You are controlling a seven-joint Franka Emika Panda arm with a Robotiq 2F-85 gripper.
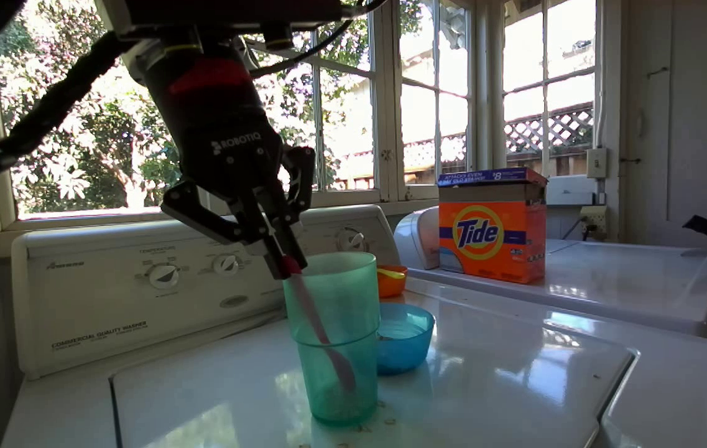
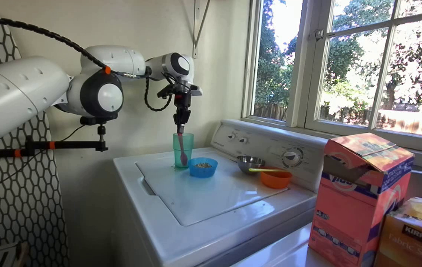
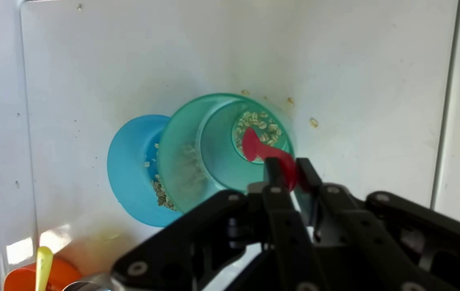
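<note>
Wrist view: fingers (image 3: 309,177) clamp a smooth red spoon (image 3: 271,152) slanting into a translucent green cup (image 3: 222,155).

Overexposed windows (image 1: 421,118) throw glare across the washer lid (image 1: 471,386).

White-framed, multi-paned windows (image 1: 388,112) glow brightly; green trees (image 1: 89,112) and a brown lattice-topped wooden fence (image 1: 571,127) show outside. A white backdrop patterned with black hexagons (image 2: 21,211) borders a cream wall (image 2: 218,85). The glossy white washer lid (image 2: 181,200) gleams in patches.
</note>
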